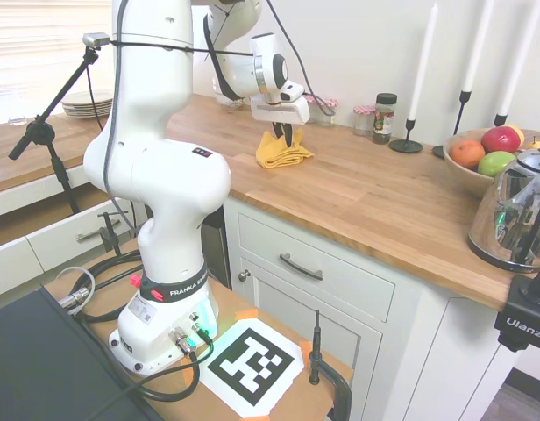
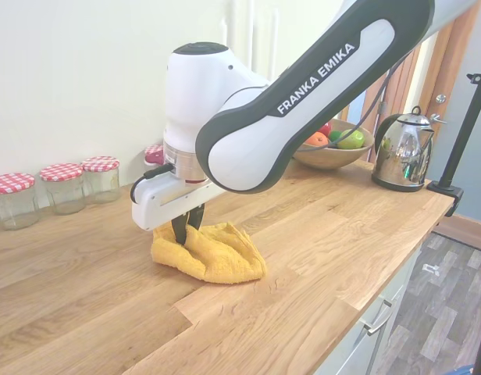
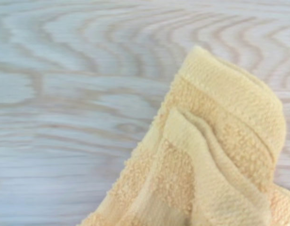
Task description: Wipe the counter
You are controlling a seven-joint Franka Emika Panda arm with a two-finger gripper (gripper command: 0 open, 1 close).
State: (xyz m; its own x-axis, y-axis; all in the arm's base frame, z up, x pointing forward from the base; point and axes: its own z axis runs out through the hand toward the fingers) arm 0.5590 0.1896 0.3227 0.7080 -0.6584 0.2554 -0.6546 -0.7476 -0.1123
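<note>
Yellow cloth: bunched on the counter, one only, pinned at its back edge so a drag can sweep it.
Gripper: one, pointed straight down, fingers clenched on the cloth's raised fold.
Counter: butcher-block run along the wall, cloth mid-span.
Jars: four red-check lids beside the wall, clear of the wipe path.
Kettle: one, far end.

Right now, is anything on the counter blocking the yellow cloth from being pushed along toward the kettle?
Nothing visible does. The hand pinches the yellow cloth on the counter, and bare wood runs from it to the kettle. The jars and fruit bowl stand back by the wall.
</note>
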